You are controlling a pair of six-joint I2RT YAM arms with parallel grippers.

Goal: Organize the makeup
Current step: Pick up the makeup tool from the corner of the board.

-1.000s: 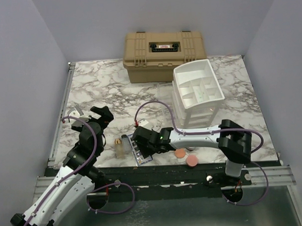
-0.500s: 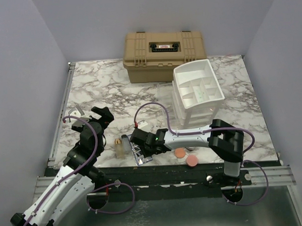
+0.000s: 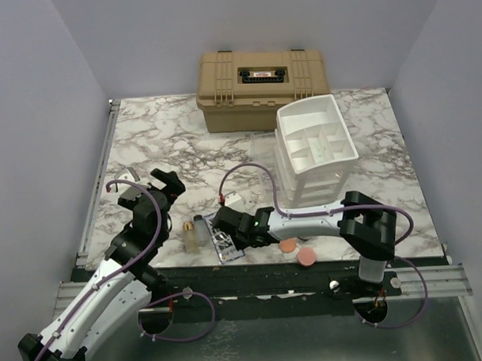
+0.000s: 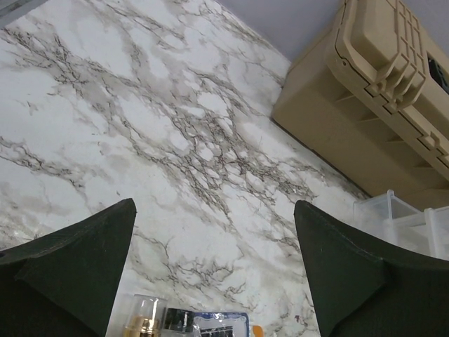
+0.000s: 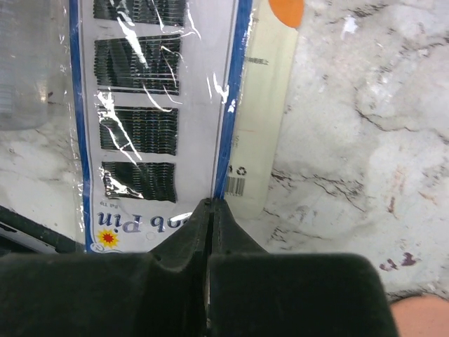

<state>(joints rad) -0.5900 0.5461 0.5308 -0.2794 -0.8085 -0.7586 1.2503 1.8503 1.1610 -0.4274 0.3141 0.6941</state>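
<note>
A bobby pin card (image 3: 227,248) with blue borders lies at the table's near edge. In the right wrist view this card (image 5: 151,119) holds rows of dark pins and lies over a beige card (image 5: 263,140). My right gripper (image 5: 209,205) is shut, its tips pinching the card's lower right edge. Two small bottles (image 3: 195,232) lie just left of the card; one clear bottle (image 5: 24,70) shows beside it. An orange disc (image 3: 288,246) and a pink disc (image 3: 307,256) lie to the right. My left gripper (image 4: 214,206) hangs open over bare marble behind the bottles (image 4: 144,316).
A white tiered organizer (image 3: 315,146) stands at the right, with a tan hard case (image 3: 261,89) behind it at the back. The same case (image 4: 365,105) fills the left wrist view's upper right. The table's front edge runs just under the card.
My right gripper has closed on the card's edge and settled over it. My left arm has shifted slightly to the right and stayed open.
</note>
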